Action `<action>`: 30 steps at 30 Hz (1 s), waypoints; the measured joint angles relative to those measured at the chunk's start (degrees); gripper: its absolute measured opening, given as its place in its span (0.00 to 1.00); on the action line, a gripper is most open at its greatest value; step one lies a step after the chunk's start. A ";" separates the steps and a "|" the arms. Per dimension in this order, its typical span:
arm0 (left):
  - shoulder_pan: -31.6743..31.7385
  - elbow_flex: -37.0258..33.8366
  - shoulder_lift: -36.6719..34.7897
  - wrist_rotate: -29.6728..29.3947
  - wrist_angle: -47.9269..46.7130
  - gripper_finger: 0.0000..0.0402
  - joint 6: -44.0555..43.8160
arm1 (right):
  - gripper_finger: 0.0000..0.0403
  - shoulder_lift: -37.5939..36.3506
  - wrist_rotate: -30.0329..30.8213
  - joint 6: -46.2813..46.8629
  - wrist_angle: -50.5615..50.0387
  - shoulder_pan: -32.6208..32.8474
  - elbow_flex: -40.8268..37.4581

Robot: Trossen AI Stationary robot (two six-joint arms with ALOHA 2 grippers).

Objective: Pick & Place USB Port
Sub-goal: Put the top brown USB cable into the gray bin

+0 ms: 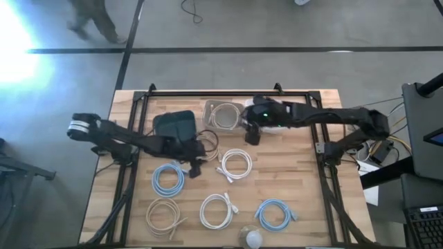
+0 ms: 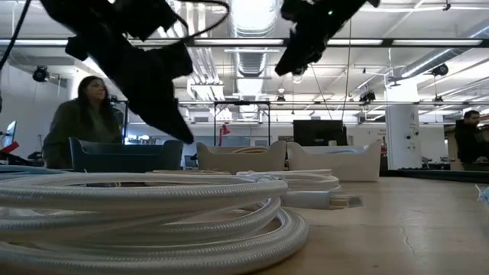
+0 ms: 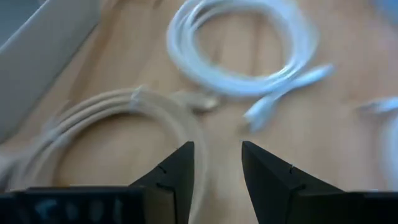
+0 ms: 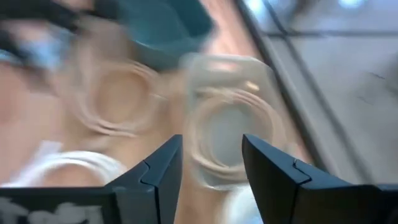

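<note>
Several coiled USB cables lie flat on the wooden table: light blue (image 1: 168,178), white (image 1: 235,164), beige (image 1: 164,213), white (image 1: 218,211) and light blue (image 1: 275,214). One more beige coil (image 1: 223,115) lies inside a clear bin (image 1: 208,105) at the far side. My left gripper (image 1: 194,168) hovers open between the left blue coil and the middle white coil; its wrist view shows the beige coil (image 3: 118,118) and a white coil (image 3: 242,50) beyond the open gripper (image 3: 217,155). My right gripper (image 1: 252,136) is open above the table beside the clear bin (image 4: 227,118), holding nothing.
A dark bin (image 1: 176,124) stands left of the clear bin, and a white bin (image 1: 273,124) lies under my right arm. A round pale object (image 1: 252,238) sits at the near edge. A black frame rail (image 1: 208,93) runs along the far edge. People (image 2: 84,122) are in the room behind.
</note>
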 joint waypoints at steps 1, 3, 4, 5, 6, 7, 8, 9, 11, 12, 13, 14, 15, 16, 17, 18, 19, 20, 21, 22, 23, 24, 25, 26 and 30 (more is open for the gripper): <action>0.00 1.20 1.19 -1.71 -2.31 0.34 0.57 | 0.38 -1.48 -1.48 0.39 2.48 0.02 -2.25; 0.00 3.43 3.35 -3.11 -5.11 0.34 1.47 | 0.37 -4.28 -2.93 1.83 7.15 0.07 -6.97; 0.00 4.27 4.53 -3.12 -6.13 0.34 1.50 | 0.36 -5.48 -2.93 2.85 9.06 0.06 -9.22; -0.01 4.93 5.69 -2.99 -6.77 0.34 1.52 | 0.36 -6.72 -2.89 3.94 10.83 0.00 -11.42; -0.02 5.38 6.89 -2.77 -7.20 0.34 1.55 | 0.36 -7.78 -2.80 5.08 12.04 -0.04 -13.45; -0.02 5.67 8.12 -2.42 -7.30 0.34 1.55 | 0.36 -8.65 -2.71 6.01 13.04 -0.04 -15.20; 0.00 5.99 9.16 -1.75 -7.35 0.34 1.55 | 0.36 -9.68 -2.71 6.96 14.01 -0.06 -16.90; 0.00 6.27 10.32 -1.46 -7.24 0.34 1.53 | 0.36 -10.53 -2.72 7.71 14.50 -0.10 -18.47; -0.02 6.51 12.19 -1.35 -7.19 0.34 1.53 | 0.36 -12.04 -2.78 9.03 15.10 -0.08 -20.85; 0.01 6.52 13.13 -1.36 -7.26 0.34 1.39 | 0.36 -12.71 -2.78 9.77 15.25 -0.08 -21.82; 0.03 6.56 14.05 -1.36 -7.26 0.34 1.12 | 0.36 -13.36 -2.74 10.50 15.04 -0.10 -22.63; 0.01 6.71 14.47 -1.44 -7.20 0.34 0.74 | 0.36 -13.95 -2.73 11.11 15.00 -0.10 -23.23; -0.02 6.73 14.94 -1.50 -6.94 0.34 0.22 | 0.35 -14.40 -2.72 11.50 15.12 -0.11 -23.75; -0.02 6.79 15.44 -1.52 -6.70 0.34 -0.17 | 0.35 -14.87 -2.69 11.73 15.06 -0.12 -24.09; -0.02 6.81 15.70 -1.57 -6.73 0.34 -0.30 | 0.35 -15.39 -2.73 11.87 15.07 -0.09 -24.38; -0.02 6.83 15.83 -1.54 -6.73 0.33 -0.33 | 0.34 -15.64 -2.73 11.88 15.08 -0.01 -24.50; -0.02 6.83 15.95 -1.54 -6.71 0.32 -0.35 | 0.34 -15.88 -2.75 11.88 15.29 0.01 -24.51; -0.10 6.83 16.01 -1.54 -6.70 0.30 -0.33 | 0.34 -16.14 -2.73 11.83 15.32 0.01 -24.66; -0.15 6.83 15.88 -1.33 -6.71 0.27 -0.33 | 0.34 -16.21 -2.73 11.79 14.99 -0.01 -24.74; -0.13 6.89 15.82 -0.97 -6.71 0.24 -0.33 | 0.34 -16.27 -2.73 11.81 15.09 -0.01 -24.74; -0.13 6.98 15.58 -0.56 -6.80 0.20 -0.25 | 0.34 -16.27 -2.73 11.77 15.19 -0.01 -24.74; -0.13 7.11 15.45 -0.18 -6.90 0.15 -0.01 | 0.34 -16.27 -2.71 11.72 15.11 -0.04 -24.74; -0.13 7.37 15.33 -0.16 -7.14 0.11 -0.07 | 0.34 -16.27 -2.72 11.69 15.12 -0.04 -24.74; -0.08 7.67 15.06 -0.11 -7.58 0.07 -0.27 | 0.34 -16.21 -2.73 11.66 15.13 -0.02 -24.74; -1.25 9.69 13.75 -2.85 -8.30 0.06 -0.07 | 0.34 -16.05 -2.73 11.66 14.88 -0.01 -25.18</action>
